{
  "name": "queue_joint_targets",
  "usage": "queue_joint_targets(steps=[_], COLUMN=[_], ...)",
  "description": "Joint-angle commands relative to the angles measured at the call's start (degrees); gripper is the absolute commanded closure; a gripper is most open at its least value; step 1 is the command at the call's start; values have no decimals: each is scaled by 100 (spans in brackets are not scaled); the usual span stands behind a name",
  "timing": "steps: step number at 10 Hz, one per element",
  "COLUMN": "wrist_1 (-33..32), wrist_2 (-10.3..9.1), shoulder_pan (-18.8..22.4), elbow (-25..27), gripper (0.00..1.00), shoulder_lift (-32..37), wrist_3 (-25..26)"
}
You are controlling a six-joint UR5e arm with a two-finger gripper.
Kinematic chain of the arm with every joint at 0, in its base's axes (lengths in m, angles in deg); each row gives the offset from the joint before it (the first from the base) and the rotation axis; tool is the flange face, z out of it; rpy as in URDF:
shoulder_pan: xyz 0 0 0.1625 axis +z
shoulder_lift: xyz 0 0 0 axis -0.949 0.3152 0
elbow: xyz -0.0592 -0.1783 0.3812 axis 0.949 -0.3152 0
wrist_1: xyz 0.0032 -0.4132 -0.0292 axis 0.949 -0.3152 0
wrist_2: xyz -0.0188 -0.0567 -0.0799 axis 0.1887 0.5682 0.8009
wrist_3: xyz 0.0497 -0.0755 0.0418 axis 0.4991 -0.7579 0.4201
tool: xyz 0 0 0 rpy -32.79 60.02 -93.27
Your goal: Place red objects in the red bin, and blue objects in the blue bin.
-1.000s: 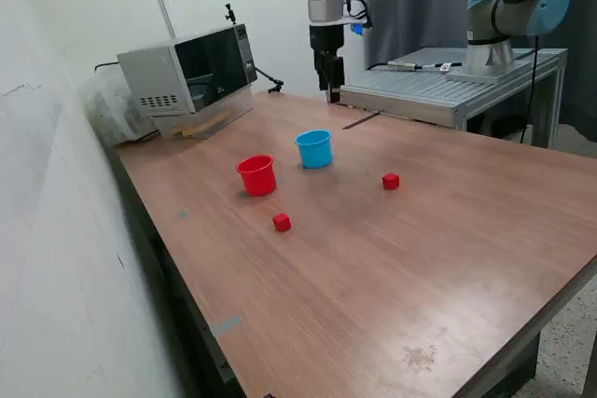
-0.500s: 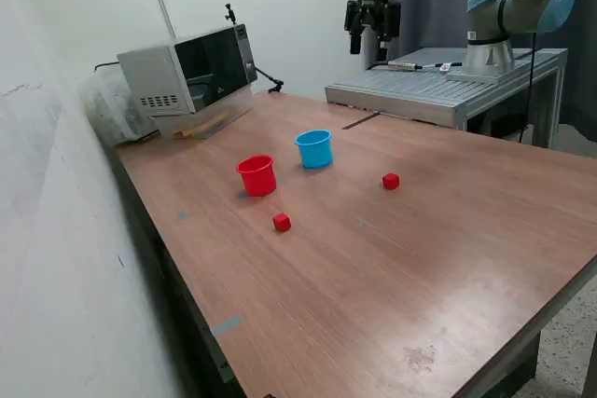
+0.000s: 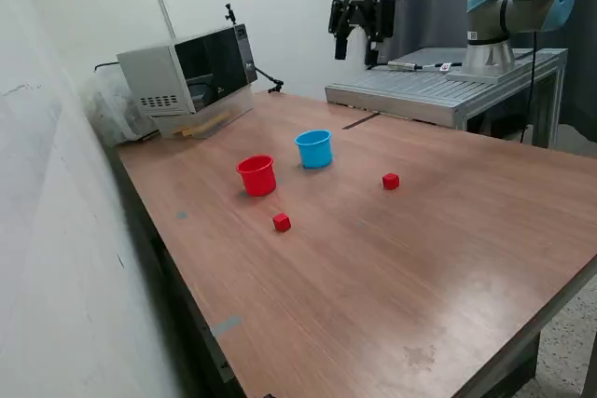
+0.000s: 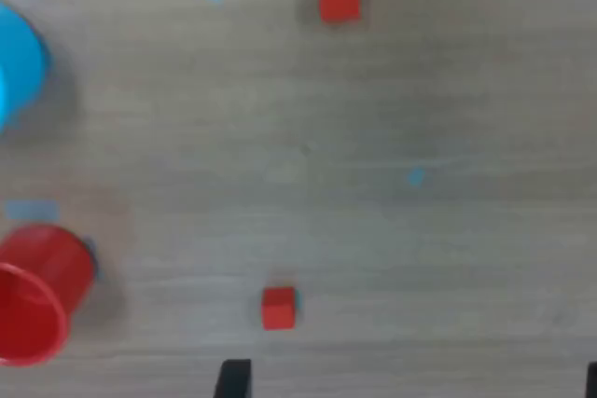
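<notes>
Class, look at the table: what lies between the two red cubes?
Only bare wooden table between the near cube and the far cube, seen in both views.

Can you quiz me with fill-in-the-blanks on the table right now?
The cubes left out on the table number ____.
Both cubes are coloured ____.
The cube nearer the red cup lies ____ it, not inside.
The gripper, high above, holds ____.

Missing: two; red; outside; nothing
</notes>
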Motion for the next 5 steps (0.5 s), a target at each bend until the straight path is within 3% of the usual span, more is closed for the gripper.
queue_joint_targets(steps=[1,5], wrist_1=[-281,-792], wrist_2=[-76,-76], shoulder_pan=[-2,-98], elbow=[-830,-1596], gripper=[0,0], shoulder_lift=[-1048,-2526], wrist_3=[-99,-205])
